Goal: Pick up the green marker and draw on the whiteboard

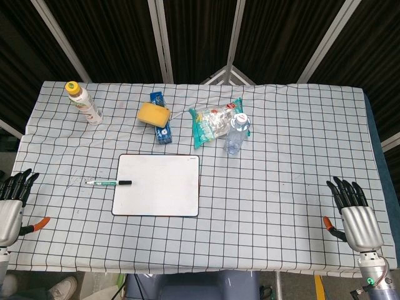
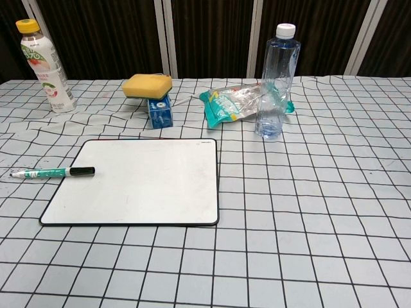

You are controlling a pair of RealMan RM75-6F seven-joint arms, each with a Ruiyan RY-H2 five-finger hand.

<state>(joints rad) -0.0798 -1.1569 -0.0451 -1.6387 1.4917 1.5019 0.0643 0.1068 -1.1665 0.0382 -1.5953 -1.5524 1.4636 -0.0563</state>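
Both hands hover spread and empty at the table's near corners, so the capped green-barrelled marker (image 1: pixel 108 182), lying ahead and inward of the left hand (image 1: pixel 14 200) against the white rectangular whiteboard's (image 1: pixel 159 185) edge, suits it better than the distant right hand (image 1: pixel 355 209).

The head view looks steeply down from above the near edge, taking in the whole checked table (image 1: pixel 281 187) out to the dark curtains behind. The chest view sits low and close, looking slantwise down across it. Both share the whiteboard (image 2: pixel 138 179), marker (image 2: pixel 51 172) and bottles.
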